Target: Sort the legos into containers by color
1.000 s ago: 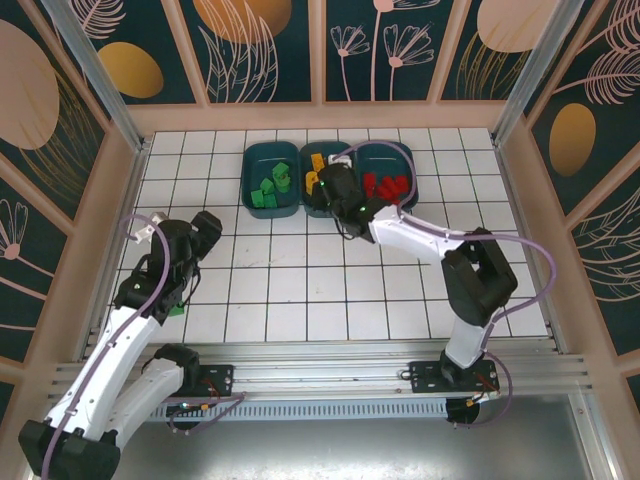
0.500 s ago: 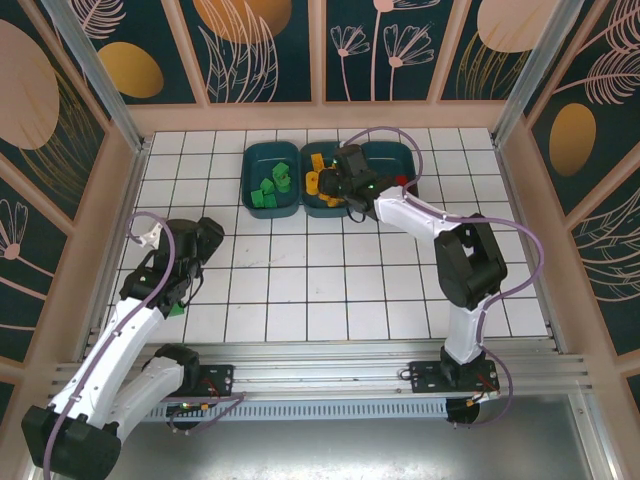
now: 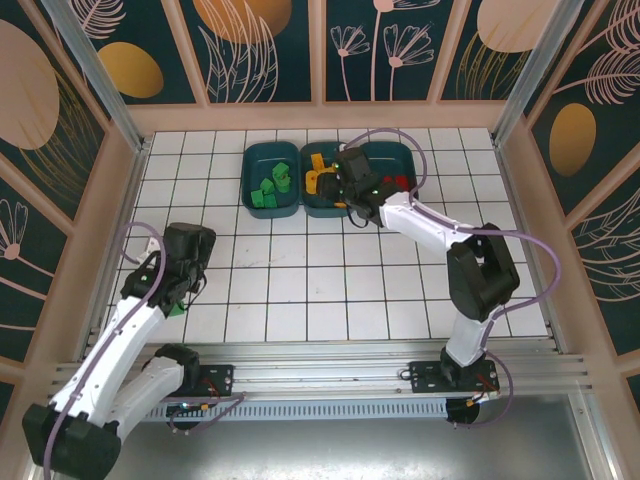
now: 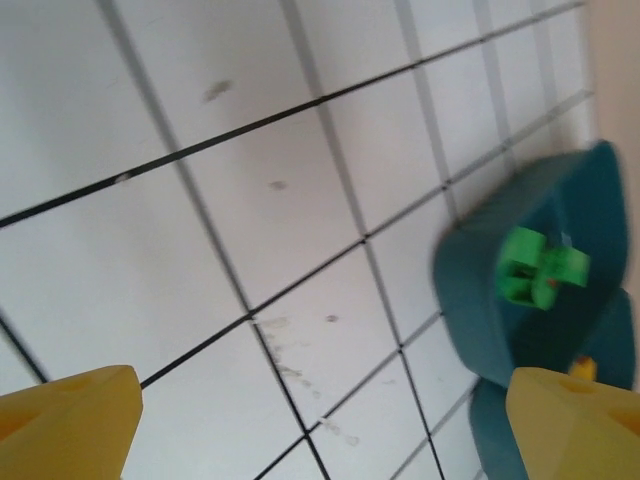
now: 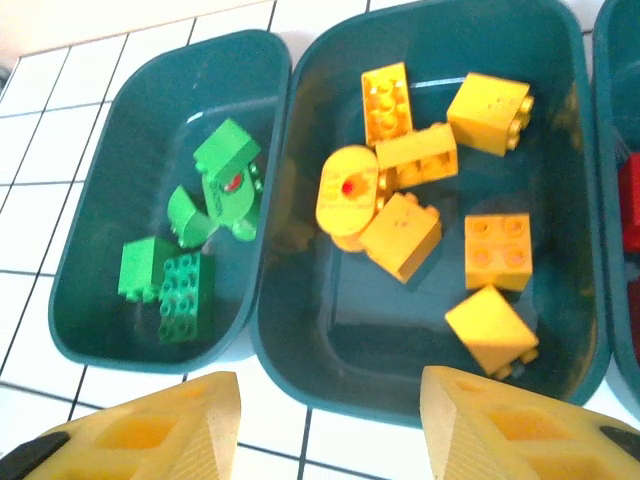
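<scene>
Your right gripper (image 3: 342, 195) hangs at the near rim of the middle one of the three containers. Its yellow fingers (image 5: 140, 430) are spread, with nothing between them but white tile and that rim.

Straight ahead of it is the middle container (image 5: 350, 290), which holds the yellow legos (image 5: 490, 105): several bricks and one round piece lying loose on its floor. Ahead and to the gripper's left, touching the middle one, is the left container (image 5: 150, 110) with the green legos (image 5: 225, 150) bunched toward its middle. Off to the gripper's right you see only the edge of the third container (image 5: 610, 100), with a sliver of red lego (image 5: 630, 215) inside.

Your left gripper (image 3: 190, 245) is well apart from all three and sits over the bare tiled bench (image 3: 300, 290). In its wrist view the fingers (image 4: 65, 420) stand wide, and nothing is pinched. The green container lies ahead of it and to its right, blurred.

From above, a small green piece (image 3: 176, 309) lies on the bench behind that gripper, right beside the left arm.
</scene>
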Robot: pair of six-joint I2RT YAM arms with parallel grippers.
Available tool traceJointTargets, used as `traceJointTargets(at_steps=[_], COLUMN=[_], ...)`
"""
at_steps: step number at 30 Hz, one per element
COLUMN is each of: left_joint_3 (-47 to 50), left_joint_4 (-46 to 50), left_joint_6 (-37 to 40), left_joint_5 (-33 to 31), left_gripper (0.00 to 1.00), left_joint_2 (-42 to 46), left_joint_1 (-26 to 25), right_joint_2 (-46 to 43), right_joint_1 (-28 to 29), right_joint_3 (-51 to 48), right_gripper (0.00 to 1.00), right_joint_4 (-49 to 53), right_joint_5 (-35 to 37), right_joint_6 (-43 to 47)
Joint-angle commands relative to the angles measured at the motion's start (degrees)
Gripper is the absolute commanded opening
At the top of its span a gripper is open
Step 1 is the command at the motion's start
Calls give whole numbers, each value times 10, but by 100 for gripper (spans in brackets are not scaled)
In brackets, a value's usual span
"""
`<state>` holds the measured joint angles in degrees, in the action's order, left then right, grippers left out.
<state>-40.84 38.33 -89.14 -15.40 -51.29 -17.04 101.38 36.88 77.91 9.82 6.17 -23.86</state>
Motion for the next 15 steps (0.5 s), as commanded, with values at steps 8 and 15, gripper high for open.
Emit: traceJointTargets(at_steps=[8, 15], left_joint_3=[15, 22], left_joint_4=[90, 145], left_joint_6=[-287, -367], left_joint_5=[-75, -130], left_gripper=[91, 90], left_joint_2=[-87, -128], left_joint_1=[1, 5], right_joint_2=[-61, -54], right_joint_1=[12, 30], right_joint_3=[-9, -2], right_gripper=[52, 52], right_joint_4=[143, 185], right_joint_5=[25, 39], right_joint_6=[18, -24])
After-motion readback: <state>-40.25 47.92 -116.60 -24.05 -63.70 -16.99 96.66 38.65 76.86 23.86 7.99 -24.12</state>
